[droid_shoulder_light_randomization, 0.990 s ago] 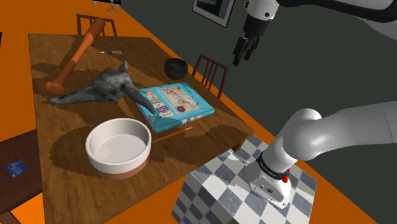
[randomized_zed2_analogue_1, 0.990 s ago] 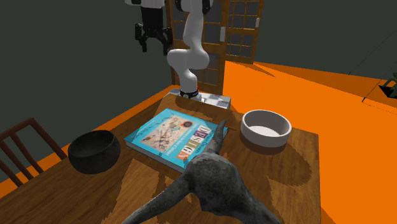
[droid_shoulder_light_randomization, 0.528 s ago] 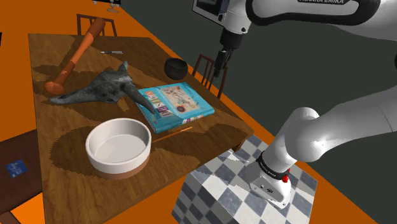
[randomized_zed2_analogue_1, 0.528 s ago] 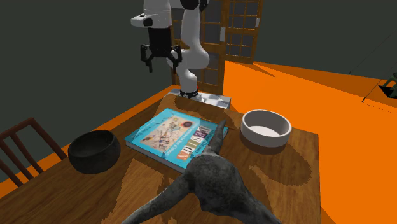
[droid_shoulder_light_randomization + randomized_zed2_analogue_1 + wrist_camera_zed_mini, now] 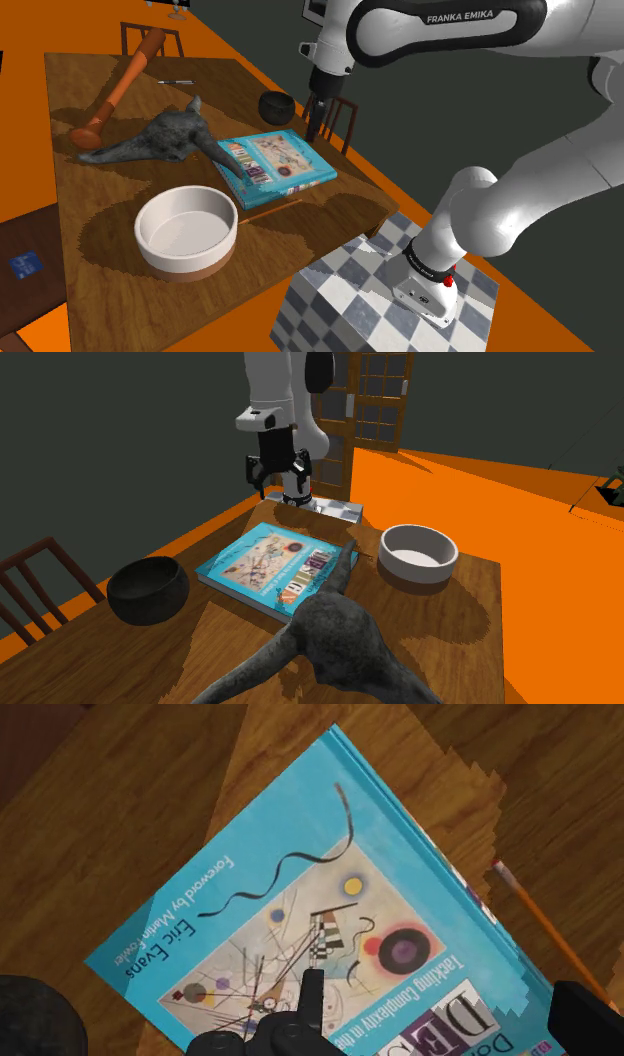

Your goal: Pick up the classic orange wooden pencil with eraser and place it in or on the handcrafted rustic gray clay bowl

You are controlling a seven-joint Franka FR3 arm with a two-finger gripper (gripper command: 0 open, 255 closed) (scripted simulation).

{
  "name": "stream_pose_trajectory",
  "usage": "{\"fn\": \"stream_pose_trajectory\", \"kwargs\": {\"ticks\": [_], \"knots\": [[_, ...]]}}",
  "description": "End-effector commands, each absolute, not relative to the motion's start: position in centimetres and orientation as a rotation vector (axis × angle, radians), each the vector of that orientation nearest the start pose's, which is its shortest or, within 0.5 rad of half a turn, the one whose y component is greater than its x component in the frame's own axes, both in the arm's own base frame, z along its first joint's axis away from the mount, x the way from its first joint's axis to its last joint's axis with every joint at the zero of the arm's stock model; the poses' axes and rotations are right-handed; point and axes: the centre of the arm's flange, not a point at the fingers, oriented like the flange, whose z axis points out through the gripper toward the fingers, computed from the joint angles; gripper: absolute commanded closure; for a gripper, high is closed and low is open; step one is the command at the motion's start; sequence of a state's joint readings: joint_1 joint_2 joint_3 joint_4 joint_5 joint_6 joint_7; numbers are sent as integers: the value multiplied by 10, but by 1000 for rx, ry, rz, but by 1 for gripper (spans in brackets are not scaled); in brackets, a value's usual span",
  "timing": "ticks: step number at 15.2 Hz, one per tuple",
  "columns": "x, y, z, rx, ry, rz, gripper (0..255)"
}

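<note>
A thin orange pencil (image 5: 272, 210) (image 5: 358, 549) lies flat on the wooden table (image 5: 100, 210), along the blue book's (image 5: 275, 166) edge that faces the stand. Its eraser end shows in the wrist view beside the book (image 5: 300, 904), where the pencil (image 5: 540, 929) lies off to one side of my fingers. The dark gray clay bowl (image 5: 275, 103) (image 5: 148, 590) stands past the book's far corner. My gripper (image 5: 313, 125) (image 5: 271, 477) (image 5: 440, 1024) hangs open and empty above the book, well off the table.
A large white bowl (image 5: 187, 232) (image 5: 418, 555) stands near the pencil. A gray animal skull (image 5: 160, 138) (image 5: 330, 642), an orange-handled mallet (image 5: 120, 90) and a pen (image 5: 175, 81) lie farther along the table. Chairs (image 5: 335, 110) (image 5: 30, 577) stand at the table's edges.
My arm has swung toward the shoulder view's left and come down, bringing the gripper from beyond the table's edge to above the book. Nothing on the table has moved.
</note>
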State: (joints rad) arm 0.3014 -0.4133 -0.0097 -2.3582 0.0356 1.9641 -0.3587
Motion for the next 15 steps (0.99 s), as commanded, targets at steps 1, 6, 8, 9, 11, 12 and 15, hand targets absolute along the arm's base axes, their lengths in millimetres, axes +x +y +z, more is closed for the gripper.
{"fn": "stream_pose_trajectory", "kwargs": {"ticks": [1, 6, 8, 9, 11, 12, 15], "knots": [[413, 145, 473, -2891, -1088, -38, 0], [417, 197, 441, -2735, -1352, -49, 0], [415, 218, 428, -2666, -1452, -53, 0], [414, 228, 422, -2630, -1501, -55, 0], [410, 249, 410, -2555, -1596, -59, 0], [407, 260, 404, -2517, -1643, -61, 0], [397, 291, 387, -2397, -1777, -66, 0]]}}
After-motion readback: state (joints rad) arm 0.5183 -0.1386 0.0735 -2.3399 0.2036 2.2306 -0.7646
